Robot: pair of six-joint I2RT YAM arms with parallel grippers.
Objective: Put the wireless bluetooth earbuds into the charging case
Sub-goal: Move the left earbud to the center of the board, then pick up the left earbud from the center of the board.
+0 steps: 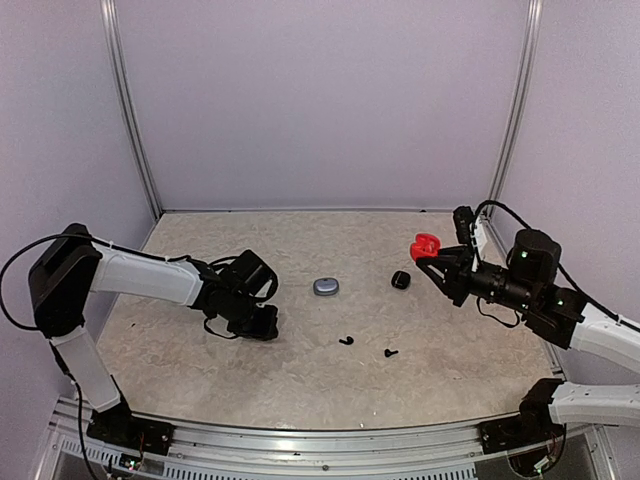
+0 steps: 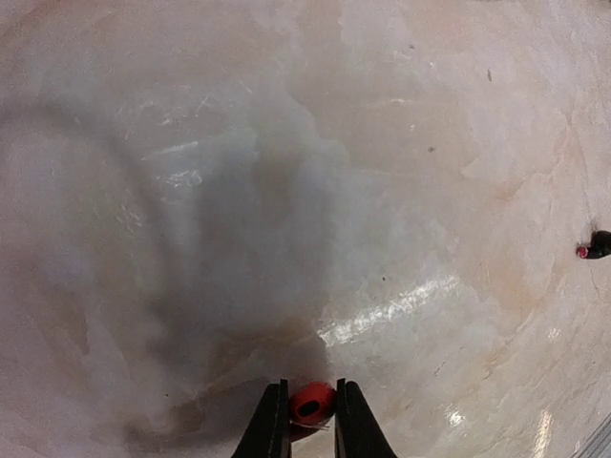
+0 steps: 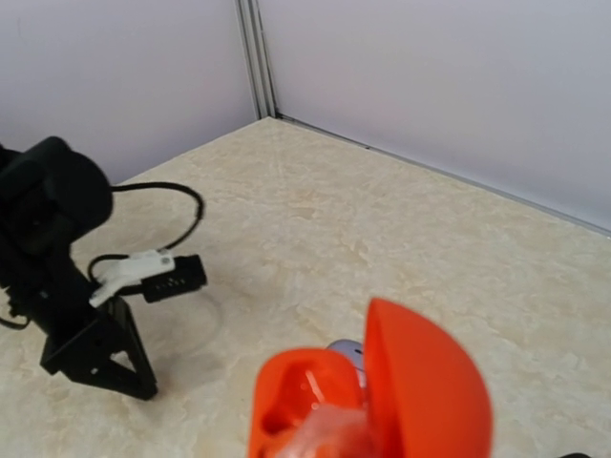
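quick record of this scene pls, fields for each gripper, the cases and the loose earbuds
left gripper: down at the table, fingers closed on either side of a red earbud
right gripper: up off the table, holding the red case, lid open
grey case: on the table near the middle, shut
black case: on the table, to the right of the grey case, apart from it
black earbuds: two, loose on the table, nearer the arm bases than the cases
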